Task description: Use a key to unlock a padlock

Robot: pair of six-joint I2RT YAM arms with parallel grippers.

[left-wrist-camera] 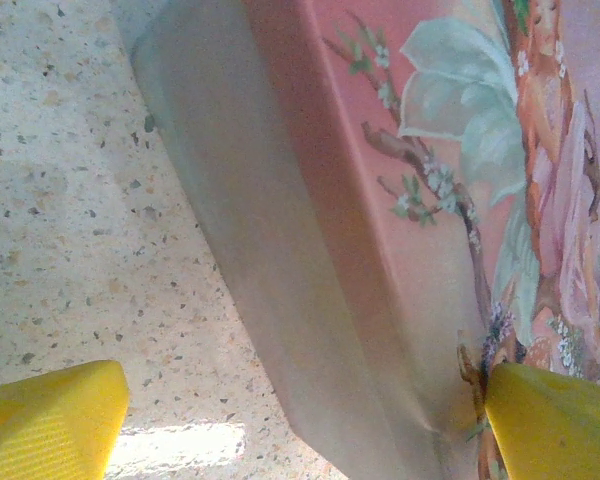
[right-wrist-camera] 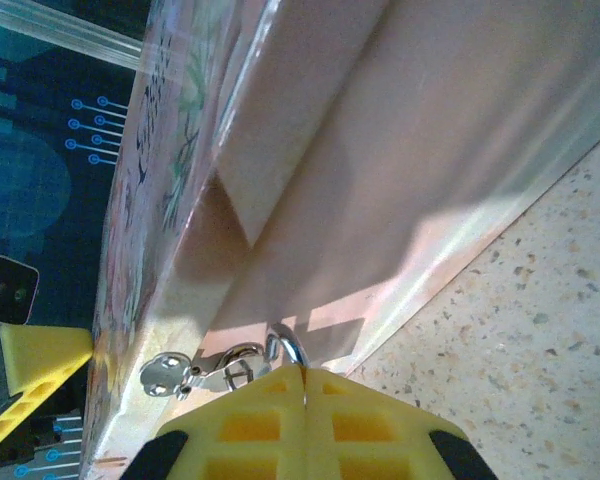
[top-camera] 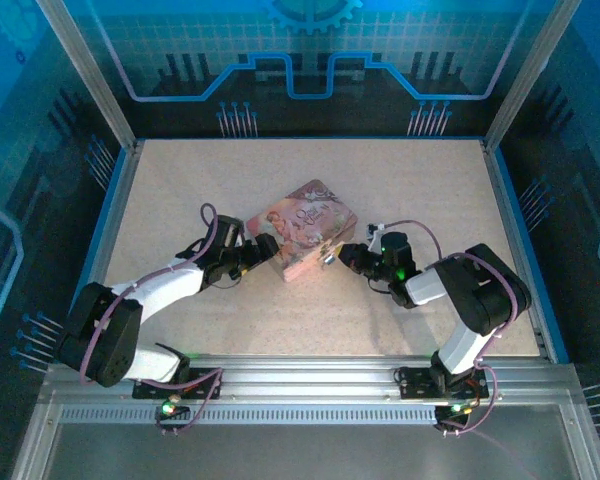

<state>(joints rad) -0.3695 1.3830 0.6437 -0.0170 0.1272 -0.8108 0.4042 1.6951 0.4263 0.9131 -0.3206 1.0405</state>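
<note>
Yellow fingers (left-wrist-camera: 50, 425) of the left gripper (left-wrist-camera: 300, 425) stood wide apart at 7 and 5 o'clock, the pink printed tin (left-wrist-camera: 380, 250) between them on a speckled table (left-wrist-camera: 60, 200).

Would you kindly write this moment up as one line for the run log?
left fingers: open, astride tin corner | right fingers: shut on silvery loop beside tin
</note>
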